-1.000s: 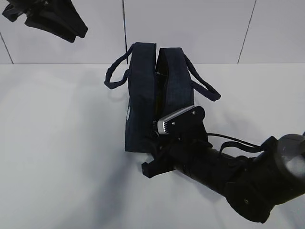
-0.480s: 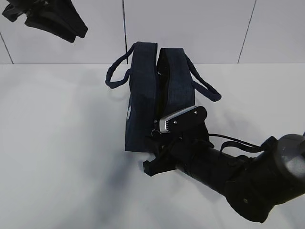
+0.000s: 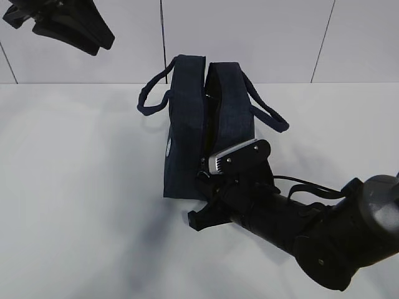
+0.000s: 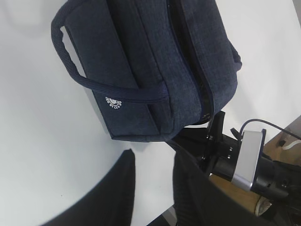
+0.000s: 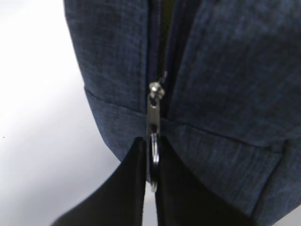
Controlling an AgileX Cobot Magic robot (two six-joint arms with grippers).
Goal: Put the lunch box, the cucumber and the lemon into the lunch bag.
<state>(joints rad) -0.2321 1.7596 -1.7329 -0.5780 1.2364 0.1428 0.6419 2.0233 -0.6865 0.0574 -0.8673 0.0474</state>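
Observation:
The dark navy lunch bag (image 3: 187, 124) stands in the middle of the white table, its top zipper parted along most of its length. It also shows in the left wrist view (image 4: 155, 66) and the right wrist view (image 5: 225, 70). My right gripper (image 5: 153, 155) is shut on the silver ring pull (image 5: 154, 153) at the bag's near end; in the exterior view it sits at the bag's near end (image 3: 206, 177). My left gripper (image 4: 153, 174) is open and empty, held high at the upper left (image 3: 62, 25). The lunch box, cucumber and lemon are out of view.
The bag's two loop handles (image 3: 153, 93) hang out to either side. The white table (image 3: 75, 187) runs to a tiled wall behind. The right arm (image 3: 312, 230) lies across the table's near right.
The right gripper has barely moved, and the bag's zipper gap looks unchanged. The left arm has not moved.

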